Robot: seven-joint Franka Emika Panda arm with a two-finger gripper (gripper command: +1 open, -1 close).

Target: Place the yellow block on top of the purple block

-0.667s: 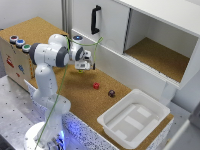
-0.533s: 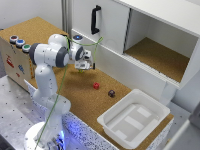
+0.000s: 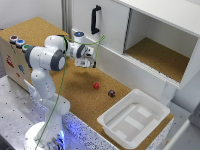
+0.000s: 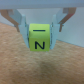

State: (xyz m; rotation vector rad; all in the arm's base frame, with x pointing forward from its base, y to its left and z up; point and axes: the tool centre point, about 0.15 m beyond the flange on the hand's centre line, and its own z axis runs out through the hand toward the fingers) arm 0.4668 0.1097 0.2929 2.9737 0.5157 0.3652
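Observation:
The yellow block (image 4: 40,39) is a small yellow cube with black marks, held between my fingers above the cork surface. My gripper (image 3: 92,63) is shut on it, raised above the cork table near the white cabinet; the block itself is too small to make out in the exterior view. The purple block (image 3: 111,93) is a tiny dark cube on the cork, to the exterior view's right of and below my gripper. A bright red block (image 3: 96,86) lies just to its left. Neither shows in the wrist view.
A white tray (image 3: 134,119) sits at the table's near right corner, right beside the purple block. A white cabinet with a black handle (image 3: 94,20) and an open compartment (image 3: 156,54) stands behind. A box with coloured buttons (image 3: 16,41) is at the left.
The arm and gripper have risen a little; the yellow block stays held above the cork.

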